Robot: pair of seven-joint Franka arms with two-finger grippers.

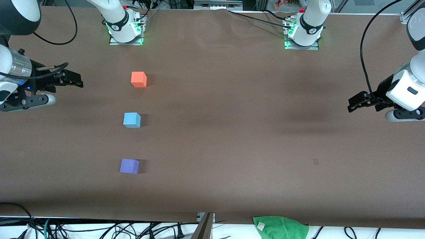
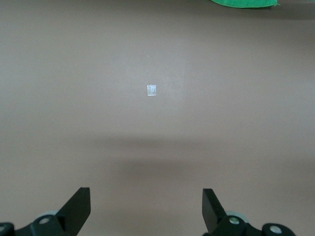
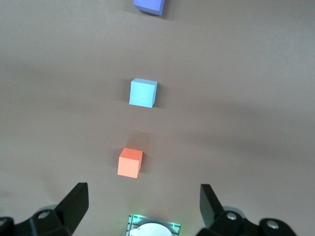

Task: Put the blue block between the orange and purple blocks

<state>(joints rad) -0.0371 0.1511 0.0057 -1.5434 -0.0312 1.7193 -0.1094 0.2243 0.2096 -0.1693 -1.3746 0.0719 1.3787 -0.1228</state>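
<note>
A green cloth (image 1: 281,227) hangs at the table's (image 1: 232,132) edge, closest to the front camera. It has no job here.

Next comes the purple block (image 1: 129,166). The blue block (image 1: 131,119) sits farther from the camera than the purple one, and the orange block (image 1: 138,79) sits farther still. All three stand in a row at the right arm's end of the table, well apart from each other. So the blue block sits between the other two, in the gap where it belongs. It looks like the job is done.

The right end effector (image 1: 68,79) is up in the air over the table's edge at its own end, off to the side of the blocks. Its fingers (image 3: 74,204) are spread wide and hold nothing. The left end effector (image 1: 360,101) waits over bare table at its own end, spread wide and empty too. Both are out of the way, which fits a job that is done.

The right wrist view shows all three blocks in a line, plus the arm's base with its green light (image 3: 153,229). The left wrist view shows none of them, only a small pale patch (image 2: 152,90) on the table and a bit of the cloth.
</note>
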